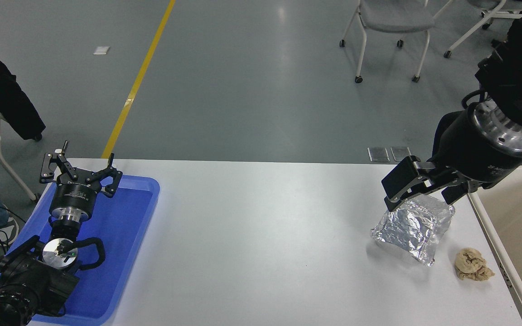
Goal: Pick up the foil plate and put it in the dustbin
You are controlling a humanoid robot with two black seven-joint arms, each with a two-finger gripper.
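Note:
The foil plate (413,228) is a shiny, wrinkled silver tray near the table's right end. It is tilted up on edge, its upper rim between the fingers of my right gripper (424,192), which comes in from the upper right and is open. The plate's lower corner is at or just above the table, with a shadow under it. The dustbin (492,231), a cream-beige bin with a thick rim, stands just right of the plate at the picture's right edge. My left gripper (79,170) is parked open over the blue tray at the lower left.
A small tan wadded paper lump (473,265) lies on the table between the foil plate and the bin. A flat blue tray (129,235) sits at the table's left end. Chairs stand on the grey floor beyond the far edge.

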